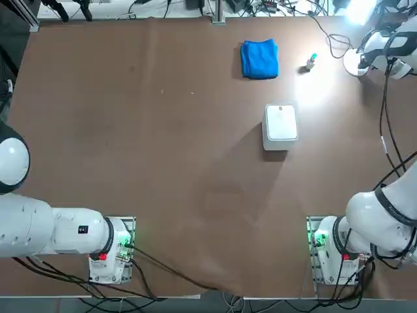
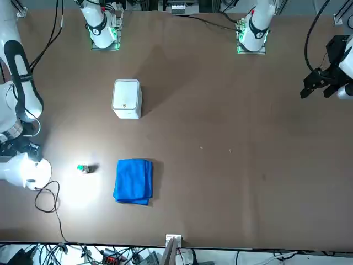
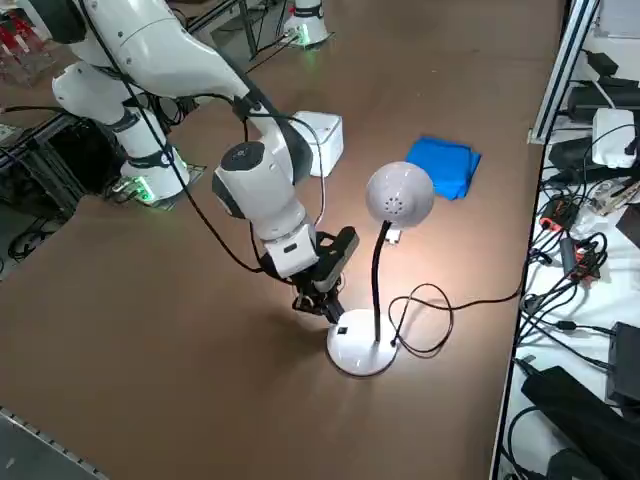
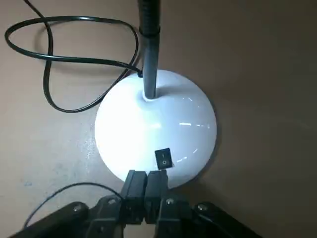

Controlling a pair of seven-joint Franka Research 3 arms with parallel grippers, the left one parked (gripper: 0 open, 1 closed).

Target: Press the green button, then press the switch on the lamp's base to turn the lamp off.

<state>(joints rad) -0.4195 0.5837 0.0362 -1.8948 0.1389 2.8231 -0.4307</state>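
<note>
The lamp stands lit at the table's far right corner, its white head [image 3: 400, 195] on a thin black neck [image 4: 149, 49] casting a bright patch on the table. My right gripper [image 4: 146, 179] is shut and empty. Its tips hang low over the rim of the lamp's base [image 4: 156, 124], just short of the switch [image 4: 163, 158], a small black rocker, and slightly to one side of it. The side view shows the gripper [image 3: 322, 303] right beside the base [image 3: 362, 348]. The green button [image 1: 311, 60] stands in the lamp's glow, well clear of the gripper.
A blue cloth [image 1: 259, 59] lies near the far edge, with a white rounded box [image 1: 281, 124] nearer the middle. The lamp's black cable [image 4: 64, 59] loops on the table behind the base. Cables and gear [image 3: 580, 260] crowd the space past the table's edge.
</note>
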